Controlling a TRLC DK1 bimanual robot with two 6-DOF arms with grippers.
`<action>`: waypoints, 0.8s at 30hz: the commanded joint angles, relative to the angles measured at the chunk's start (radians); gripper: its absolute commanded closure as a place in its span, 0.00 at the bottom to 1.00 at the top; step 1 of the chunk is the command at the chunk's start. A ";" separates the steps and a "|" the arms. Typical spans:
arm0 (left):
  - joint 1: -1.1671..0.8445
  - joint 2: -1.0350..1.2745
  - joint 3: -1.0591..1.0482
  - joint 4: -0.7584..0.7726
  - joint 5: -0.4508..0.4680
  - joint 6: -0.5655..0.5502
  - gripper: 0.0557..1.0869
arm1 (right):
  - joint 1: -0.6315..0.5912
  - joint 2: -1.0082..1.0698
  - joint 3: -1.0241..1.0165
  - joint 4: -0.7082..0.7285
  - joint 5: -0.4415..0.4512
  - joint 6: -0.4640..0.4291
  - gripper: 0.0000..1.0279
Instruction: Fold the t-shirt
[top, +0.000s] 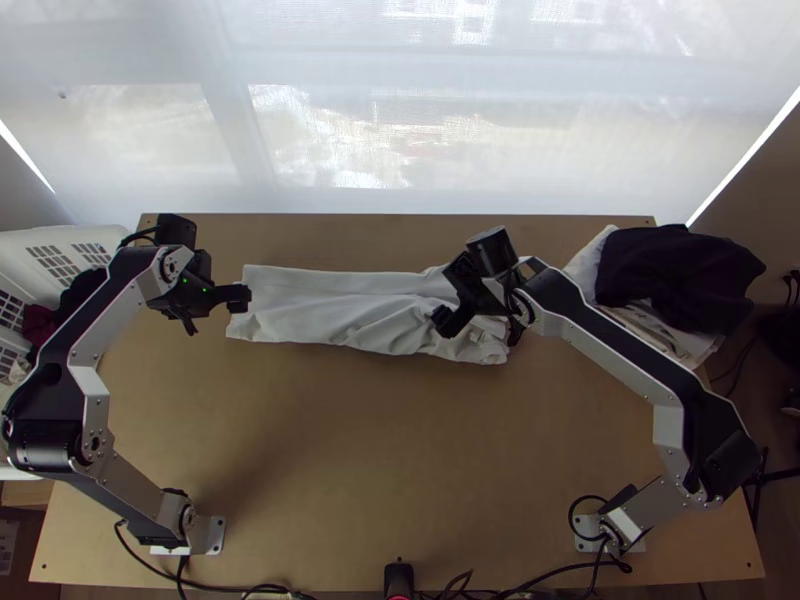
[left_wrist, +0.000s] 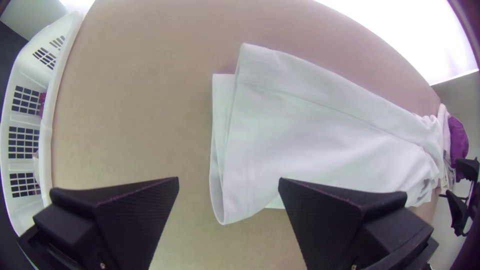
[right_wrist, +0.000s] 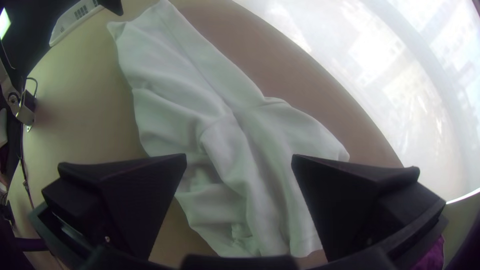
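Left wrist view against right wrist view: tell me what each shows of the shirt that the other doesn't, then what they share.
Left wrist view's own: the flatter end of the shirt close up, its layered edges stepped apart, one curling round a narrow gap.

Right wrist view's own: the ridges and creases of the bunched end in close detail.

Both: the long white strip of shirt, the table, the basket, and an open tool, left or right.
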 joint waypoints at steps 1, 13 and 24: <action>0.011 0.062 0.039 0.047 0.003 -0.006 0.06 | 0.019 0.007 0.010 0.000 0.002 0.001 0.05; 0.000 0.182 0.040 0.145 0.002 -0.023 0.06 | 0.053 -0.007 -0.016 -0.022 0.002 -0.022 0.05; -0.030 0.225 0.054 0.156 0.002 -0.033 0.06 | 0.047 0.009 -0.030 -0.022 0.002 -0.028 0.05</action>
